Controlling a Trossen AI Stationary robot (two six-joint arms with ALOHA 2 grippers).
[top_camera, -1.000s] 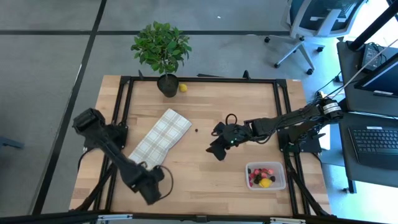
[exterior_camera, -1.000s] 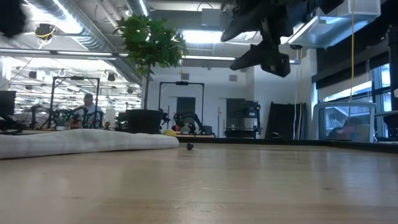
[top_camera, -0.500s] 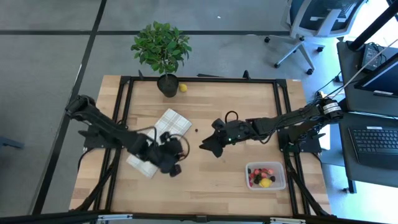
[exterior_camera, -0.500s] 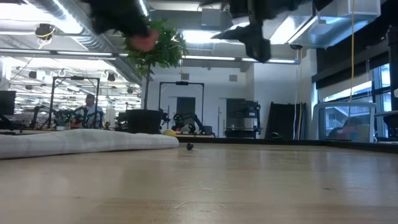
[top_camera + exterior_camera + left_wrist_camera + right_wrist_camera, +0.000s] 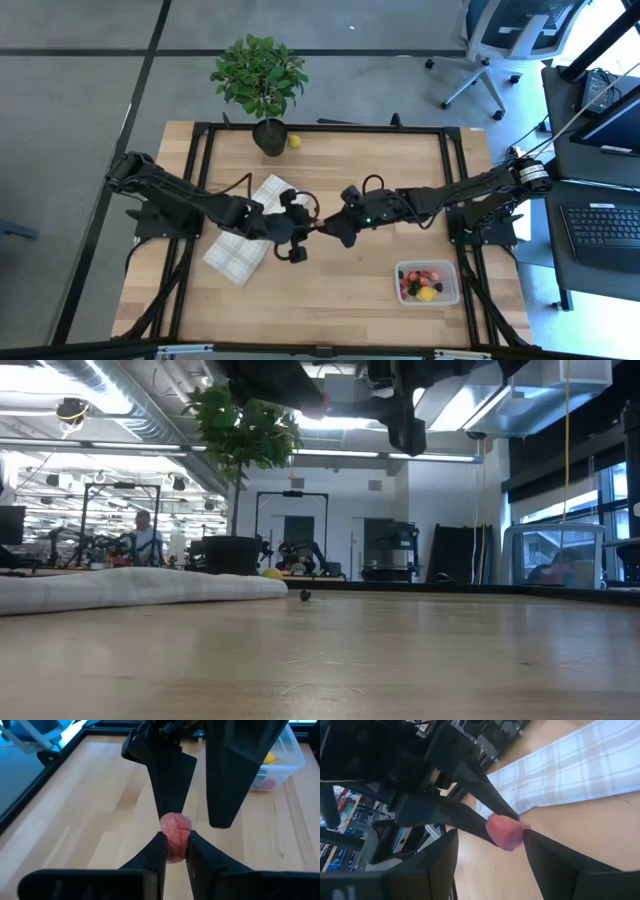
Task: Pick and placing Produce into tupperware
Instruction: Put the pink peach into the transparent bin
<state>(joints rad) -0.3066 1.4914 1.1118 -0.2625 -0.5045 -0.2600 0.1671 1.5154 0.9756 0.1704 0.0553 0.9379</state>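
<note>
Your two end effectors meet above the worktop [image 5: 330,290], just beside the plaid cloth [image 5: 250,232].

Your left end effector [image 5: 173,845] pinches a pink berry piece [image 5: 175,830] — lifted off the wood. Your right end effector [image 5: 490,842] stands parted, its fingers either side of that piece. The tupperware [image 5: 428,283] sits well apart from the cloth, holding more produce [image 5: 424,287].

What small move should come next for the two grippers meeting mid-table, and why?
Probably the right gripper should close on the pink berry: its open fingers flank the berry, which the left gripper holds pinched above the table.
</note>
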